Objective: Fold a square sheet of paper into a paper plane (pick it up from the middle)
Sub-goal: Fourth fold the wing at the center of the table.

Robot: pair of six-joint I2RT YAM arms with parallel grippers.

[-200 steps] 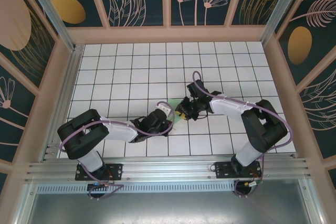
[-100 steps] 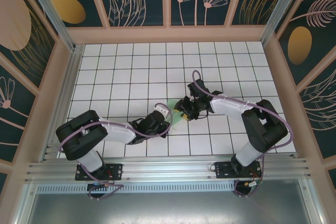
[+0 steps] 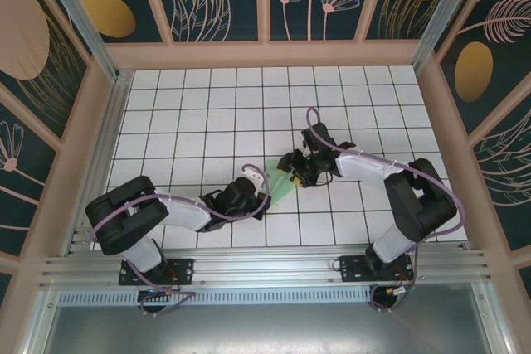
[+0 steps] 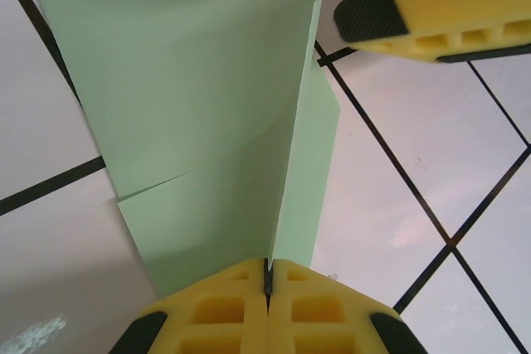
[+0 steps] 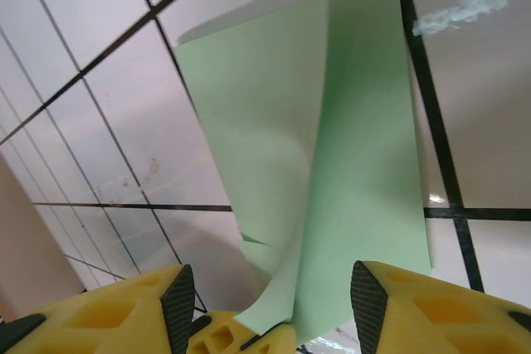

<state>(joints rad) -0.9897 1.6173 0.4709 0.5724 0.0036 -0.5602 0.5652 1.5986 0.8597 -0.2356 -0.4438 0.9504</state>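
The paper plane (image 4: 224,105) is light green paper, part-folded, with a raised centre crease and flaps spread to both sides. It lies low over the white tiles near mid-table (image 3: 282,185). My left gripper (image 4: 267,278) is shut on the near end of that crease, its yellow fingertips pressed together. In the top view the left gripper (image 3: 262,194) sits at the paper's near-left end. My right gripper (image 5: 272,308) is open at the far end (image 3: 293,167); the paper (image 5: 332,172) runs between its spread fingers (image 5: 390,304) untouched. One right finger (image 4: 431,2) shows beyond the paper.
The floor is white tiles (image 3: 207,113) with dark grout, walled by pink frame posts (image 3: 265,54) and patterned panels. An aluminium rail (image 3: 265,269) runs along the near edge by the arm bases. The two wrists are close together over the paper.
The left gripper has barely moved, still holding the paper. The right gripper has shifted slightly farther away, and more green paper shows between the two.
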